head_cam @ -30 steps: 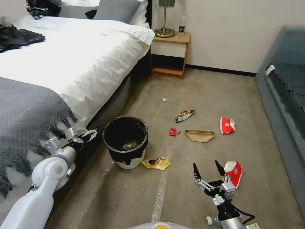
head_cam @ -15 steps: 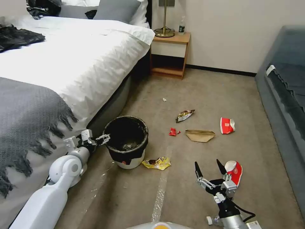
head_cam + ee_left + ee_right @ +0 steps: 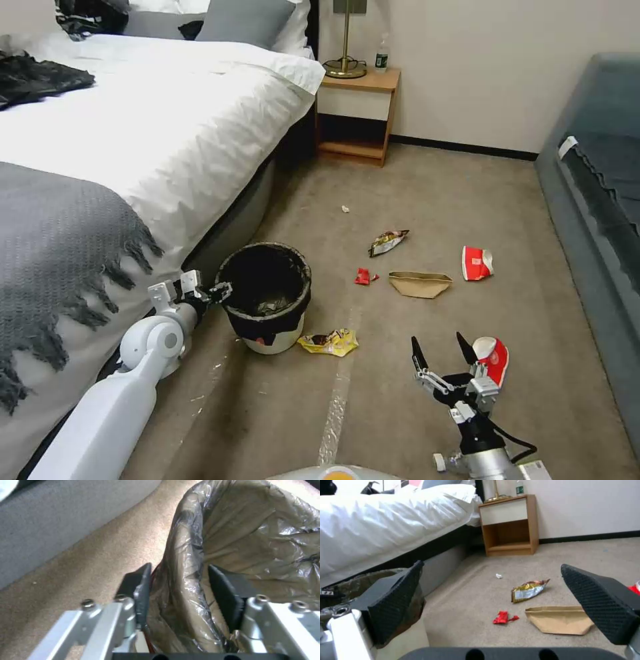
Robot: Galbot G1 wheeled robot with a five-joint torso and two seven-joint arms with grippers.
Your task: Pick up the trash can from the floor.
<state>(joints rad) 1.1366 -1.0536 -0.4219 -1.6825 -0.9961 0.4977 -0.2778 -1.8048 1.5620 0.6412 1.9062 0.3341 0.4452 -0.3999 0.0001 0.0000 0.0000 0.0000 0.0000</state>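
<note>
Where the bed (image 3: 133, 133) with its white duvet and grey fringed blanket (image 3: 60, 240) fills the left of the scene, the left arm reaches forward along its side, low over the floor (image 3: 413, 413). The left tool (image 3: 223, 291) sits at the left rim of the trash can (image 3: 267, 300), its fingers (image 3: 141, 590) spread apart and straddling the rim: one pad lies outside the wall, the other inside against the black bag folded over the edge. The pads are close to the plastic but not yet clenched on it. The trash can stands upright on the carpet just beside the bed base, its white body showing below the bag. A yellow snack wrapper (image 3: 328, 342) lies on the floor touching or nearly touching the can's right near side. A pale tape strip (image 3: 335, 407) runs across the carpet just right of that. Farther off and to the right lie a small red wrapper (image 3: 363, 276), a gold foil packet (image 3: 387, 242), a flat brown paper bag (image 3: 419, 283) and a crushed red cup (image 3: 476, 263). At the far wall stands a wooden nightstand (image 3: 360, 107). Near right, the right tool (image 3: 445, 355) hovers above the floor, released, fingers wide, beside a red-and-white cup (image 3: 492, 360).
</note>
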